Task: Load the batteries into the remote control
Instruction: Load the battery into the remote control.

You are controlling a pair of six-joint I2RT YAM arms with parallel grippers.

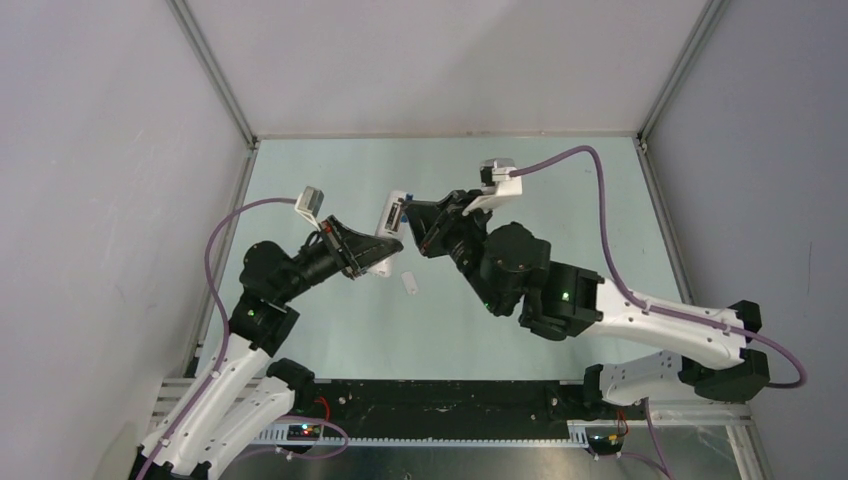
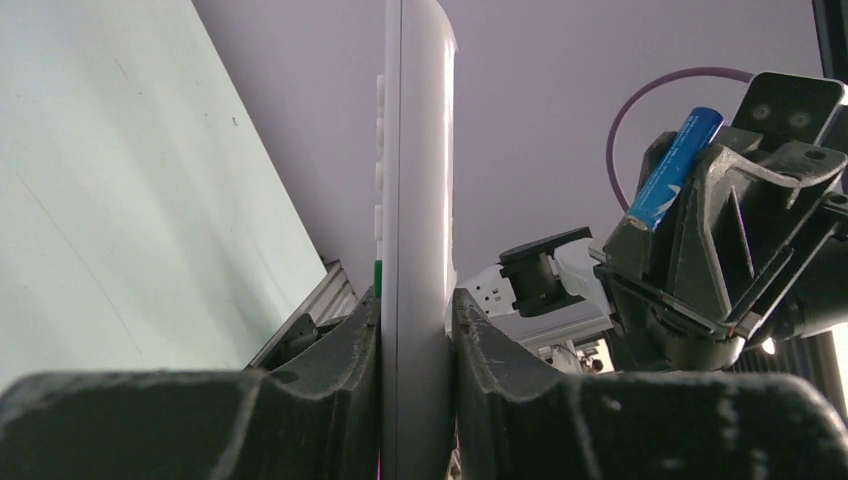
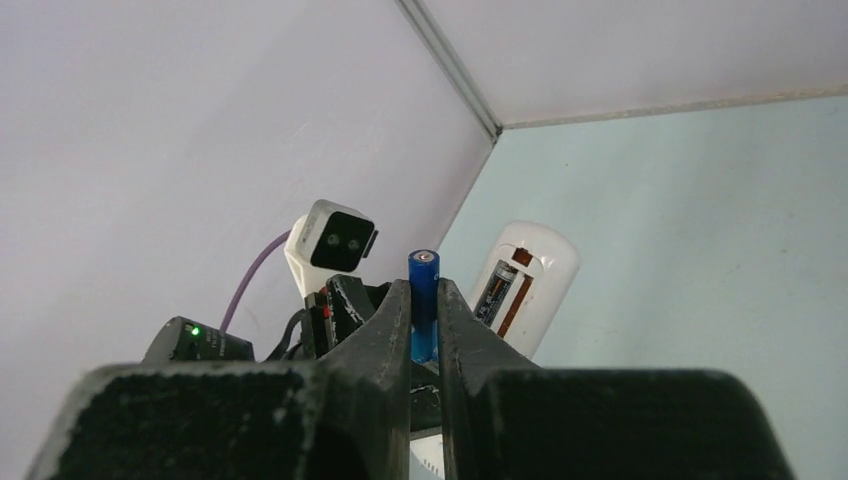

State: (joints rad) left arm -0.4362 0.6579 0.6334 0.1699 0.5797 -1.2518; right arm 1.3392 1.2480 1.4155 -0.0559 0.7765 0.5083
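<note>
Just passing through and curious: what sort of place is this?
Probably a robotics lab test cell: a pale-green table boxed in by white panels, two robot arms bolted at its edge, the left gripper holding a remote control, the right gripper a blue battery.

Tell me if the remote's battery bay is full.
Half full: one dark battery lies in the remote; the blue battery sits in the right pincer.

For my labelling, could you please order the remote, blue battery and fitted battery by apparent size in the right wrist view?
1. remote
2. blue battery, though it is nearer the camera, which flatters it
3. fitted battery
</note>
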